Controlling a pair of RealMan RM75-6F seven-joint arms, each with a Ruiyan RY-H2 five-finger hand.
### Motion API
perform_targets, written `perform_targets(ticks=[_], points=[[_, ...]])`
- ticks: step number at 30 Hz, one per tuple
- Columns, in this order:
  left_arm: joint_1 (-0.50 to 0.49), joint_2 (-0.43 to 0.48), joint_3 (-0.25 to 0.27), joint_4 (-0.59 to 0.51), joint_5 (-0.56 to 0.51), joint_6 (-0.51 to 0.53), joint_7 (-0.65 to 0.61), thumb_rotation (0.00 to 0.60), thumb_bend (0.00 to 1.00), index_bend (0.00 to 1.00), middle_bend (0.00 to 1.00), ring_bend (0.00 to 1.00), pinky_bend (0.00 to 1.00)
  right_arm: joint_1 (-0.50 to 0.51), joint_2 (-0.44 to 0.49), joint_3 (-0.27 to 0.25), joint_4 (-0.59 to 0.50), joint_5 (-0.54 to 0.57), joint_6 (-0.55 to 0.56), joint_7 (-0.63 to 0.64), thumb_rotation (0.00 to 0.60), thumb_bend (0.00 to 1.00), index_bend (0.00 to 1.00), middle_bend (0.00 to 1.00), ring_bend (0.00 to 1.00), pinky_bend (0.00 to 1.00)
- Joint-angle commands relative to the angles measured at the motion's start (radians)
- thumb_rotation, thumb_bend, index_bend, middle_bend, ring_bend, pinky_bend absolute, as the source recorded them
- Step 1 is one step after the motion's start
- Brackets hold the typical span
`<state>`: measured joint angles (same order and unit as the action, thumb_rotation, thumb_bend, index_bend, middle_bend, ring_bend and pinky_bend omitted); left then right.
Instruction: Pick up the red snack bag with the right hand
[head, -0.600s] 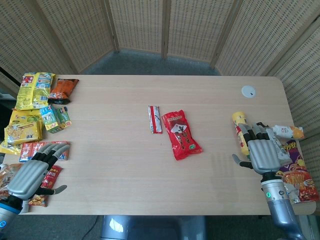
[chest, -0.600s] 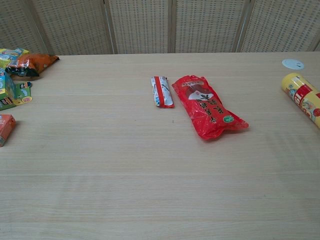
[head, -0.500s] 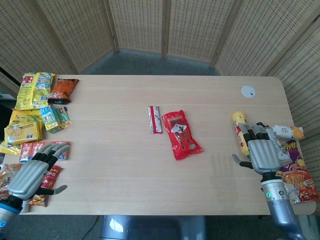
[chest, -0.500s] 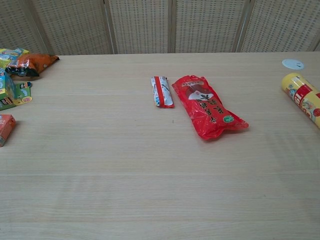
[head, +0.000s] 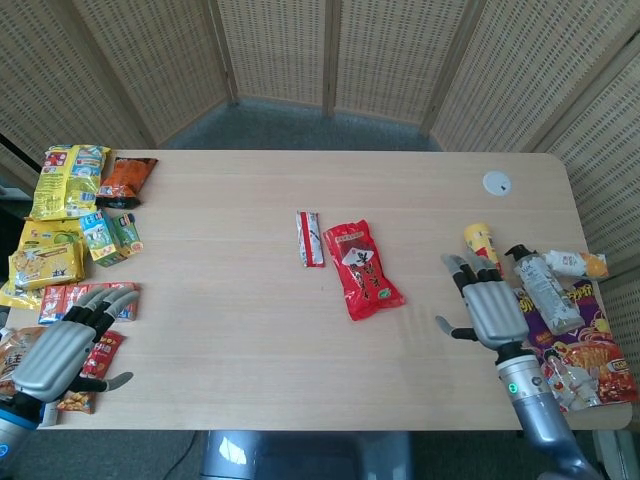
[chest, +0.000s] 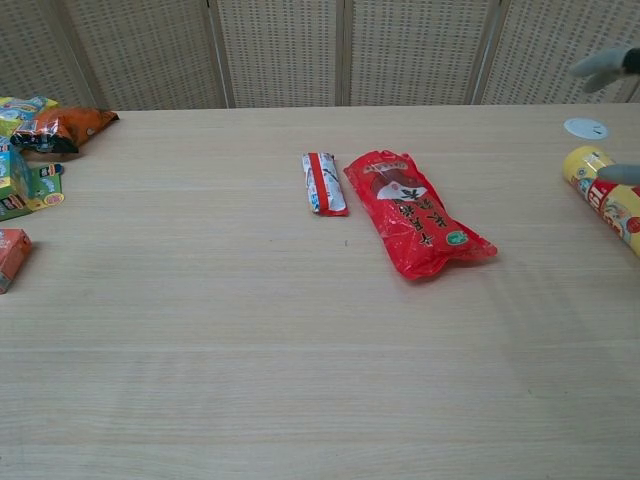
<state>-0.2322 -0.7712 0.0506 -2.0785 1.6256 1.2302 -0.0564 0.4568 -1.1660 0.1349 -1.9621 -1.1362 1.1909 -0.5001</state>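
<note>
The red snack bag (head: 363, 269) (chest: 416, 213) lies flat near the middle of the wooden table (head: 240, 330), untouched. My right hand (head: 488, 306) hovers to the right of it, palm down with fingers spread and nothing in it; in the chest view only its fingertips (chest: 606, 65) show at the right edge. My left hand (head: 66, 347) hangs over the table's front left corner, fingers apart and empty.
A small red-and-white packet (head: 309, 238) lies just left of the red bag. A yellow tube (head: 480, 245) and a clear bottle (head: 540, 287) sit beside my right hand. Several snack packs (head: 70, 215) crowd the left edge. A white disc (head: 496, 182) is at the far right.
My right hand has moved left, toward the red bag, uncovering the bottle; its fingertips now show in the chest view. The left hand and the bag have not moved.
</note>
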Motion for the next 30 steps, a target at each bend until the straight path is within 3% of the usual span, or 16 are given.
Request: perform_targets(ticks=[1, 5, 8, 22, 30], points=[[-0.008, -0.003, -0.004, 0.009, -0.001, -0.008, -0.009, 0.562, 0.21, 0.00, 0.00, 0.00, 0.00, 0.069, -0.059, 0.002, 0.000, 0.036, -0.083, -0.048, 0.499, 0.30, 0.00, 0.11, 0.17, 0.39], [-0.018, -0.011, -0.007, 0.027, -0.003, -0.018, -0.029, 0.564, 0.21, 0.00, 0.00, 0.00, 0.00, 0.130, -0.117, 0.000, 0.002, 0.083, -0.137, -0.118, 0.592, 0.31, 0.00, 0.19, 0.29, 0.53], [-0.022, -0.015, -0.007, 0.038, 0.000, -0.021, -0.042, 0.563, 0.21, 0.00, 0.00, 0.00, 0.00, 0.170, -0.164, 0.006, -0.002, 0.134, -0.157, -0.155, 0.600, 0.31, 0.00, 0.23, 0.34, 0.58], [-0.004, 0.004, 0.007, 0.043, 0.028, 0.019, -0.064, 0.564, 0.21, 0.00, 0.00, 0.00, 0.00, 0.321, -0.385, 0.007, 0.138, 0.261, -0.229, -0.221, 0.600, 0.31, 0.00, 0.23, 0.36, 0.59], [0.013, 0.020, 0.019, 0.025, 0.043, 0.040, -0.045, 0.563, 0.21, 0.00, 0.00, 0.00, 0.00, 0.377, -0.439, 0.033, 0.243, 0.303, -0.282, -0.154, 0.600, 0.31, 0.00, 0.23, 0.36, 0.59]])
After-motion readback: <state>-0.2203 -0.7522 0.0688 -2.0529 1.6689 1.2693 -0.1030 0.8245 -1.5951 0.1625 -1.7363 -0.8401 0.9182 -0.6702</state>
